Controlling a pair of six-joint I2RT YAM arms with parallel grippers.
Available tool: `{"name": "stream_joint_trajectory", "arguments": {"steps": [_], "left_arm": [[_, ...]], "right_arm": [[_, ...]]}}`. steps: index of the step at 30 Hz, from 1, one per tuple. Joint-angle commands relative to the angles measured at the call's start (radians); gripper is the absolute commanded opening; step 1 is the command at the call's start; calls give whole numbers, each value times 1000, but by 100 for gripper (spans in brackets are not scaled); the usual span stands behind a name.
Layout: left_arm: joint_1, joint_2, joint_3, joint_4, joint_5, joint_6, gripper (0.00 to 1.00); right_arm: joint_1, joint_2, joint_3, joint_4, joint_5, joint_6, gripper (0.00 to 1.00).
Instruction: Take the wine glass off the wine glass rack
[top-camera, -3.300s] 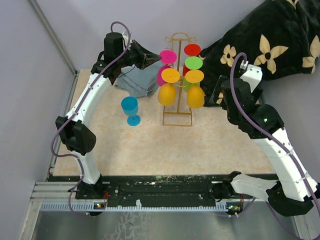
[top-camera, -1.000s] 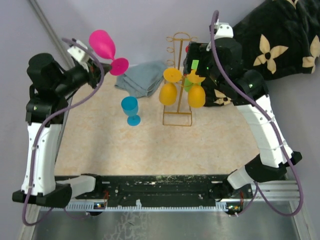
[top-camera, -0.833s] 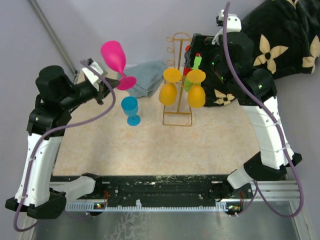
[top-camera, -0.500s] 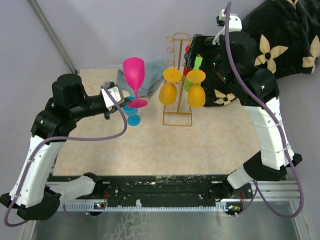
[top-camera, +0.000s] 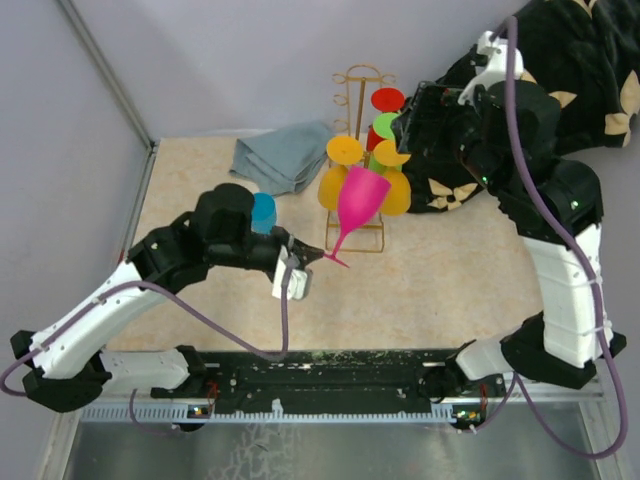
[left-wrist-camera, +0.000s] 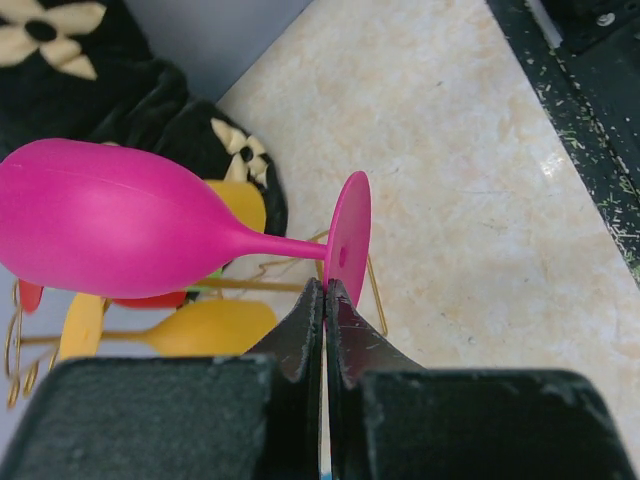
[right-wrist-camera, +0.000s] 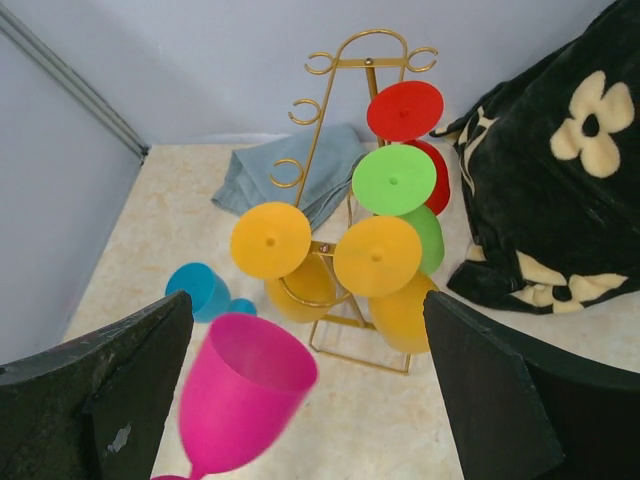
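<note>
Top external: we see left tool stretched to mid-frame, clamped on pink wine glass foot; right tool gaping, high upper right.

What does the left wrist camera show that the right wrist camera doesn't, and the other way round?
Left wrist only: the left gripper shut on the pink wine glass at its foot, and the black strip at the table's near edge. Right wrist only: the blue glass, the grey cloth. Both: the wine glass rack, the pink wine glass, the yellow glasses, the floral blanket.
</note>
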Motion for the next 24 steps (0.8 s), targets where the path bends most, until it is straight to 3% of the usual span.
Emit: {"name": "stream_joint_trajectory", "arguments": {"steps": [1,12,24], "left_arm": [[-94,8,-68,136,-35,138,0],[-241,-23,-394,492,-112,326,0],[-294,23,-488,709,-209,389,0]], "right_arm": [[-5,-80,27,-51,-12,45,98],[-5,-158,-95,-266,-211,100,97],[-5,-125,-180,-394,-303,64,91]]}}
